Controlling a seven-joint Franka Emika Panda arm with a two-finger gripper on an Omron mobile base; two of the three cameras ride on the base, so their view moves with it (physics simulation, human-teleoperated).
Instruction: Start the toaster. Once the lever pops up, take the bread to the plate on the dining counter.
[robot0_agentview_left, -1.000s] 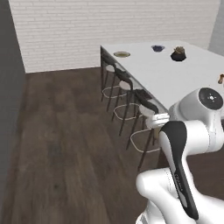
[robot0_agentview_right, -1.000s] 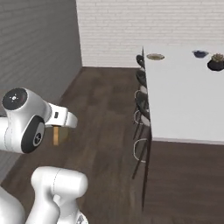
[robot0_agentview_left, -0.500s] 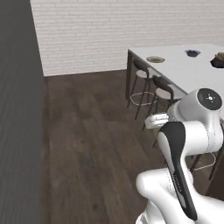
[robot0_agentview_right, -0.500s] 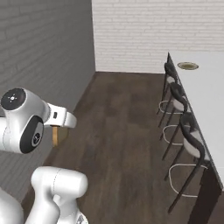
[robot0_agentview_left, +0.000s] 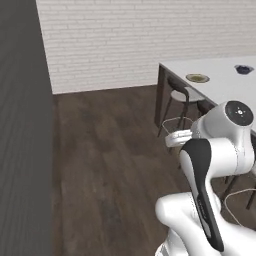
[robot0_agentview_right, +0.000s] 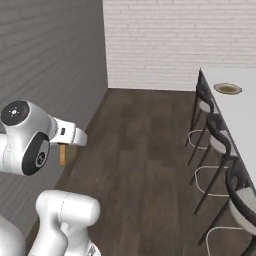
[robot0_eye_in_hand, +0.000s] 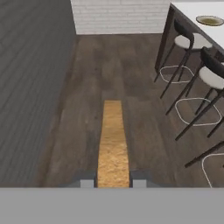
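One slice of bread (robot0_eye_in_hand: 113, 144), golden-brown and grainy, was clamped edge-on between the two dark fingertips (robot0_eye_in_hand: 86, 181) of the gripper (robot0_eye_in_hand: 113, 183), jaws closed against its faces; in the hand view it ran up the frame as a narrow strip over dark wood flooring (robot0_eye_in_hand: 109, 65). In the right base view the same slice (robot0_agentview_right: 63, 154) hung below the white wrist, beside the grey wall (robot0_agentview_right: 50, 60).

One dining counter (robot0_agentview_left: 220, 82), a white slab top on a dark brown base, stood well apart from the bread, to the arm's right. One round cream plate (robot0_agentview_left: 197, 78) with a darker rim lay near the counter's end closest to the white brick wall (robot0_agentview_left: 130, 40); it also showed in the right base view (robot0_agentview_right: 227, 88) and the hand view (robot0_eye_in_hand: 210, 20). One small dark bowl (robot0_agentview_left: 243, 69) sat on the counter beyond the plate.

Several dark-backed stools (robot0_agentview_right: 210, 125) with pale seats were lined along the counter's near edge, between the counter and the bread.
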